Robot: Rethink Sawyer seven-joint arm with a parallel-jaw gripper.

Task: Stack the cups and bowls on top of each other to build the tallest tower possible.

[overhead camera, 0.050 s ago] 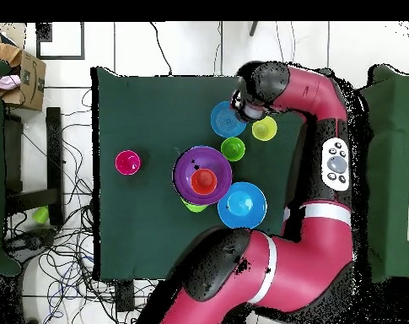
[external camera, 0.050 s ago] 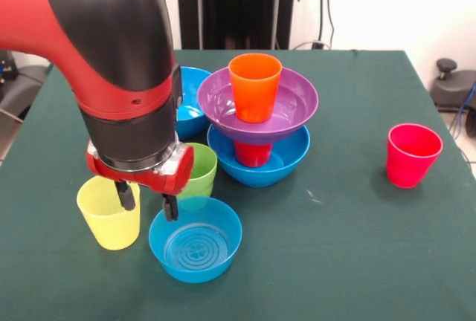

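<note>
- Landmark: tower (external camera, 0.050 s ago: pixel 257 117), mid tabletop (external camera, 0.050 s ago: pixel 349 254). Stack so far, bottom up: big blue bowl (external camera, 0.050 s ago: pixel 260 163), red cup (external camera, 0.050 s ago: pixel 253 153), purple bowl (external camera, 0.050 s ago: pixel 256 102), orange cup (external camera, 0.050 s ago: pixel 254 87). Upright; purple bowl looks seated a bit off-centre on the red cup.
- Small blue bowl (external camera, 0.050 s ago: pixel 195 239): in front of tower, toward the arm's side, standing open side up, ringed bottom showing inside. Glossy, thin rim.
- Claw (external camera, 0.050 s ago: pixel 147 200): fingers spread, hanging at the small blue bowl's rim nearest the yellow cup; one finger looks over the rim, nothing pinched.
- Yellow cup (external camera, 0.050 s ago: pixel 110 212): just beside small blue bowl, on the side away from tower. Light green cup (external camera, 0.050 s ago: pixel 199 174): between small blue bowl and tower, partly behind claw.
- 2nd big blue bowl (external camera, 0.050 s ago: pixel 190 102): behind tower. Pinkish-red cup (external camera, 0.050 s ago: pixel 412 155): well apart from tower, alone.
- Risk, judged: slick rim could slip out of a one-wall pinch; bowl may swing and tip.
- Risk: wrist or bowl could knock yellow or green cup, both crowd the pick.
- Risk: placing on orange cup could rock purple bowl, whole tower topples.
</note>
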